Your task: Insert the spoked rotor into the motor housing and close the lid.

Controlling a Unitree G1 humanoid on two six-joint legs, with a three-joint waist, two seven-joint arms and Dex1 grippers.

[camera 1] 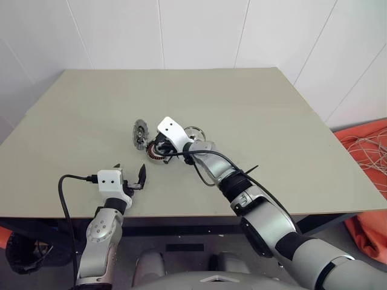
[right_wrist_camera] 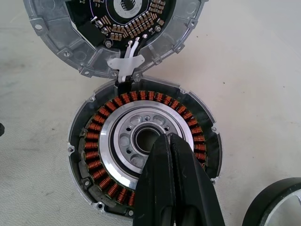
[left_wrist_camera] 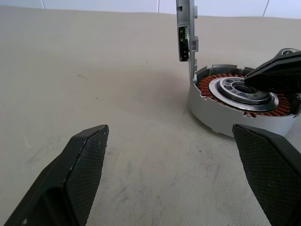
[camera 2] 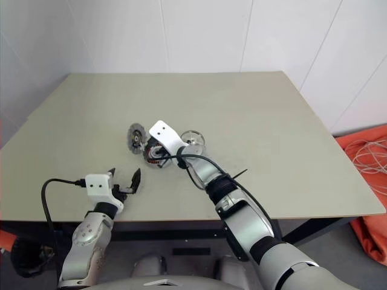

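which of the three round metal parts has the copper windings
The motor housing, the cup under the shut right gripper. The lid standing open behind it shows a dark circuit board, and the spoked rotor is plain silver.

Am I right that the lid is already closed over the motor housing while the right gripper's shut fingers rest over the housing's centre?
Not quite: the lid stands open, hinged up beside the motor housing, as the right wrist view shows. The right gripper is indeed shut over the centre.

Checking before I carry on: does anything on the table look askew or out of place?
Nothing damaged or spilled. The lid stands upright on the motor housing, and the spoked rotor lies beside it, not yet inserted.
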